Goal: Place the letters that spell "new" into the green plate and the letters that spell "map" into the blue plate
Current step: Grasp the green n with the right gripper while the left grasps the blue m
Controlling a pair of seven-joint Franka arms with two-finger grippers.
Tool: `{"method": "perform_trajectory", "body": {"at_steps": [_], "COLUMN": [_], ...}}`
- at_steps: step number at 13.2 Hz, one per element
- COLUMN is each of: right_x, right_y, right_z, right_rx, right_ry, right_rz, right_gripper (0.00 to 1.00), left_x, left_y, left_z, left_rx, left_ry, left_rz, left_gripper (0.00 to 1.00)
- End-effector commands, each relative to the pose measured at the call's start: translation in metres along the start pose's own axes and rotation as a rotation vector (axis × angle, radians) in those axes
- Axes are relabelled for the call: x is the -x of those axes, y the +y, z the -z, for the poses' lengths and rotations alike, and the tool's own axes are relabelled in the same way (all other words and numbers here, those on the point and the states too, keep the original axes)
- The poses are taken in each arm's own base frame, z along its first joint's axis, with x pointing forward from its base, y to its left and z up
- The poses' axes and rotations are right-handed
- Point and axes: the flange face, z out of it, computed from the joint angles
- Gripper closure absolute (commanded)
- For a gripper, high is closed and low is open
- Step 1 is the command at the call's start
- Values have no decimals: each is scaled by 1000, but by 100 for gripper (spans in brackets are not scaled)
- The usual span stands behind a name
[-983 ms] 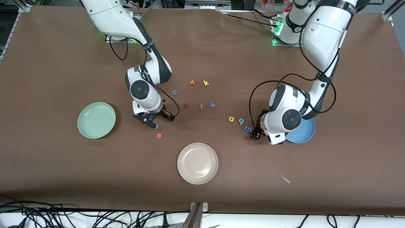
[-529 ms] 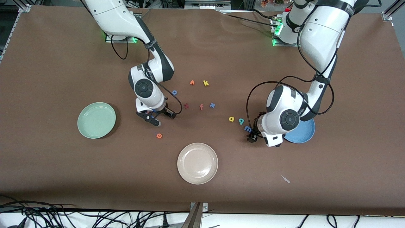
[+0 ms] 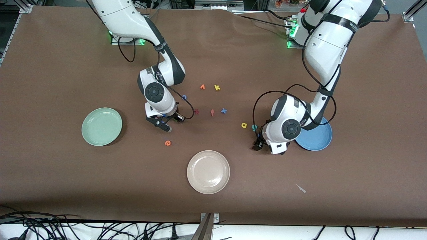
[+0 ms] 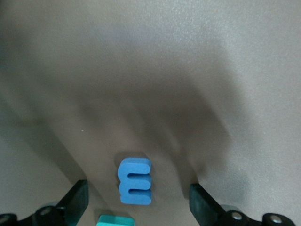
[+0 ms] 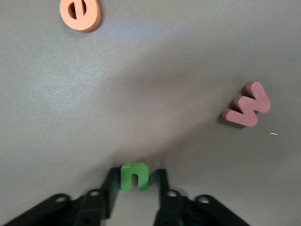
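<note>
Your brown paper-covered table [image 3: 50,183] carries three round plastic plates: the pale mint-green plate [image 3: 101,126] toward the right arm's end, the medium-blue plate [image 3: 317,138] toward the left arm's, and the beige plate [image 3: 208,171] between them, nearest the front camera. Small foam letters lie loose — the orange e [image 3: 167,143], salmon-red w [image 5: 247,110] and green n [image 5: 135,176] toward the mint-green one, the yellow a [image 3: 244,125], teal p [image 3: 254,127] and blue m [image 4: 135,181] near the blue one — with the dark red z [image 3: 196,111], orange f [image 3: 212,112], blue x [image 3: 224,111] and yellow k [image 3: 217,87] mid-table.
</note>
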Motion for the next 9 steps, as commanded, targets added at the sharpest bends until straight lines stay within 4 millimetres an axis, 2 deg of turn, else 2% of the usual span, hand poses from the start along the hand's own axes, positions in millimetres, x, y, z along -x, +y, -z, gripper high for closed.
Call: {"method": "perform_trajectory", "body": {"at_steps": [1,2,3,4,5,7,9], "right_x": [2,2,0,-4,-9,-23,-51], "right_y": [0,0,-2,-6,-12,-16,8], "right_z": [-5,-6,-2,6,18,49,78], "right_rx": [-3,0,-9,-17,-1,34,81], "right_ry": [-3,-5,-1,-2,-20,-47,-61], "right_rz": [-18,-18,-11,-14,-15,-7,49], "right_gripper": [85,95,100,100,100,100,100], "left_x": [3,0,-3,-5,-5,-10,-12], "left_y": [6,6,6,6,6,5,3], "left_z": [7,9,11,13,14,16,13], "left_rx": [11,13,14,17,19,17,8], "left_ry": [26,27,27,24,22,22,23], "left_rz": [-27,-25,-21,-14,-9,-3,-1], "left_gripper": [6,9,16,28,49,76,91]}}
